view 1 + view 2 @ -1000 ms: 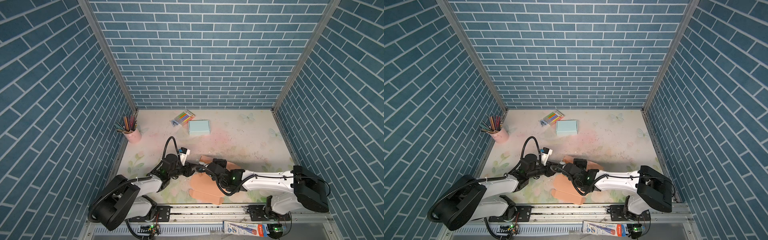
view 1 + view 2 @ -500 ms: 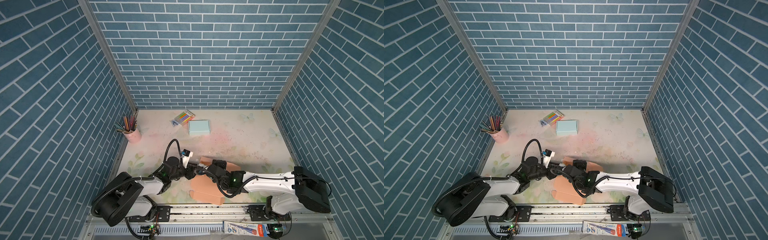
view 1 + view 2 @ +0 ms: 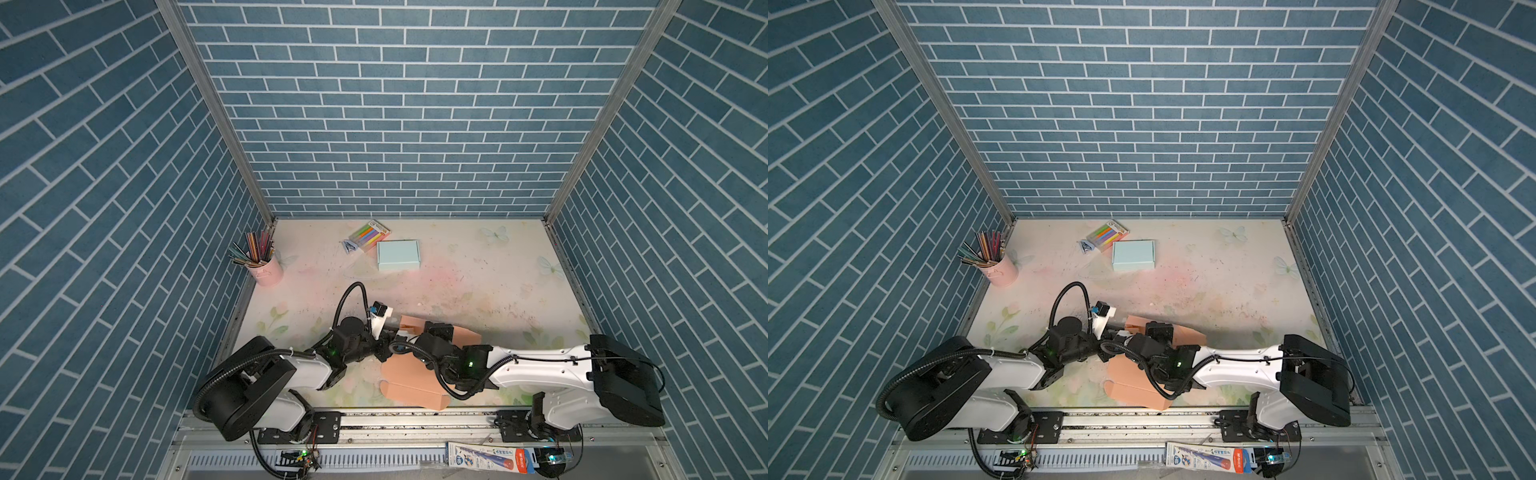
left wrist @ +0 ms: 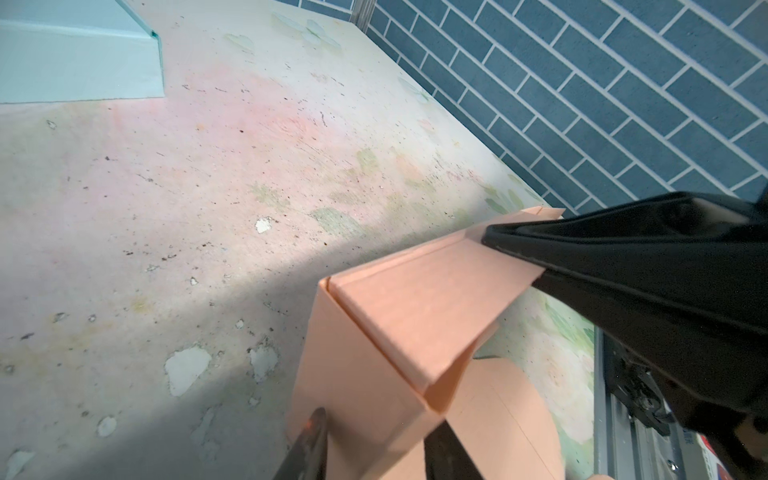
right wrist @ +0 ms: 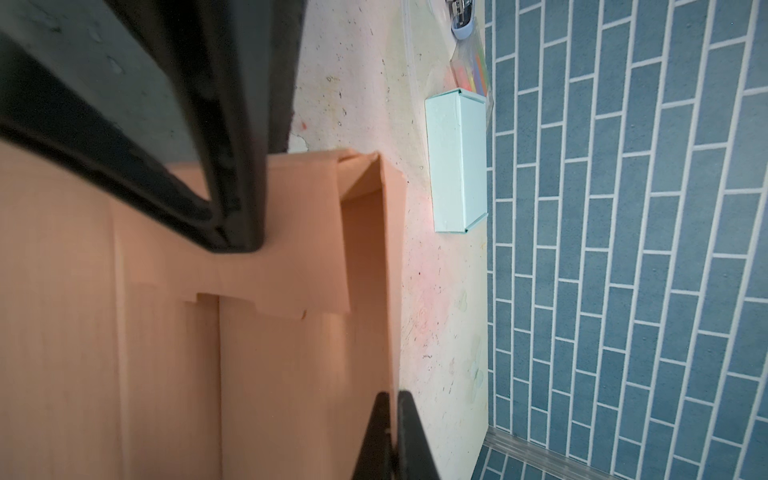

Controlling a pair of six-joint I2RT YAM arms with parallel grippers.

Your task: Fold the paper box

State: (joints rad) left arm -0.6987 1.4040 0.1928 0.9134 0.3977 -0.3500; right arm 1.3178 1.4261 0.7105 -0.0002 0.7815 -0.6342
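Paper box [image 3: 409, 380], peach and half-folded, lies largely hidden beneath both arms. Around its raised corner the left gripper [image 4: 376, 419] has jaws partly apart, with any grip cut off from view. The right gripper [image 5: 392, 399] is closed at the wall's rim, pinch unclear.

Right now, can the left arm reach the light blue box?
Probably yes: bare table lies between the left gripper and the light blue box, but its jaws straddle the peach box wall and must clear it first.

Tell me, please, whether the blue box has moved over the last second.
No. The blue box lies where it was, at the same spot beside the marker pack and just as near the back wall.
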